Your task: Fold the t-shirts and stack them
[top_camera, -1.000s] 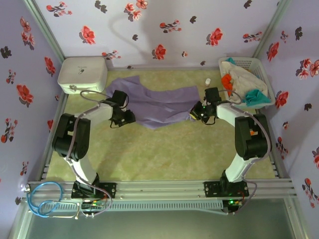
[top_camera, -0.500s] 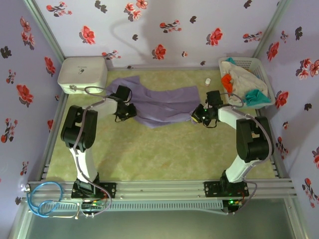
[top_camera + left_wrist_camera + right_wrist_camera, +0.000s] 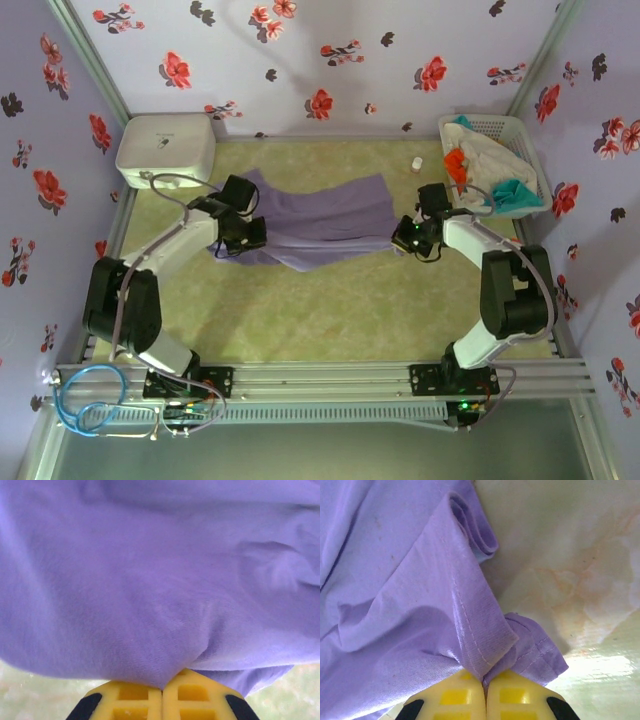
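Note:
A lavender-purple t-shirt (image 3: 320,215) lies stretched across the far half of the green table. My left gripper (image 3: 247,236) is shut on its left edge; in the left wrist view the purple cloth (image 3: 150,580) is pinched between the yellow fingertips (image 3: 130,695). My right gripper (image 3: 405,238) is shut on the shirt's right end; in the right wrist view a hemmed fold (image 3: 485,645) is pinched between the yellow fingertips (image 3: 512,695). More t-shirts, orange (image 3: 455,162), teal (image 3: 515,192) and off-white (image 3: 490,155), sit bunched in the basket.
A white lattice basket (image 3: 530,150) stands at the back right corner. A white rounded box (image 3: 165,148) sits at the back left. A small white bottle (image 3: 417,165) stands near the basket. Floral walls close in the table on three sides.
The left gripper has shut on the shirt's left edge and its arm has stretched out. The right gripper has shifted slightly right, and the shirt now is lifted at its left part and more stretched between them.

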Motion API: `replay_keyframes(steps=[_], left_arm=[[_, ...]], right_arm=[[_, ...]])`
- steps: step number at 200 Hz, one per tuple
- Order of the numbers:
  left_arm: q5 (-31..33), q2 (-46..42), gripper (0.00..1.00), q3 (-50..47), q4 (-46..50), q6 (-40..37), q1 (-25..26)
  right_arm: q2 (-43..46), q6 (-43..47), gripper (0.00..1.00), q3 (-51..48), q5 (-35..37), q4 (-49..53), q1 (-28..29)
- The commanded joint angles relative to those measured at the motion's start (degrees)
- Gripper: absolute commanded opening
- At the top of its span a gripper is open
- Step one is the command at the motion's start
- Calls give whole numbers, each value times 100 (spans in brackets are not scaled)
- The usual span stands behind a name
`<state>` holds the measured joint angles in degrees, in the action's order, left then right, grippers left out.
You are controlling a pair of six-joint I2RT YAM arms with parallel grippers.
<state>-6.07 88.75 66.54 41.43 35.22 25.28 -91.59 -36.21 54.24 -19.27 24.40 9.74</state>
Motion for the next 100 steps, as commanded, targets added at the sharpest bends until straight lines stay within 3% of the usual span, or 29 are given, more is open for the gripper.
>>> replay_keyframes(steps=[1, 64, 72, 86, 100], left_arm=[[124, 81, 0, 627, 881, -181, 16], [102, 2667, 0, 3372, 1725, -1326, -357], [122, 2984, 7, 3670, 1821, -1417, -411], [168, 3370, 28, 4073, 2034, -1475, -484], [185, 3372, 35, 4122, 2121, -1492, -489]], right_arm=[[194, 244, 0, -71, 272, 341, -33], [252, 327, 0, -122, 212, 526, -33], [264, 329, 0, -137, 199, 530, -34], [276, 307, 0, -189, 188, 497, -40], [286, 278, 0, -216, 202, 465, -33]])
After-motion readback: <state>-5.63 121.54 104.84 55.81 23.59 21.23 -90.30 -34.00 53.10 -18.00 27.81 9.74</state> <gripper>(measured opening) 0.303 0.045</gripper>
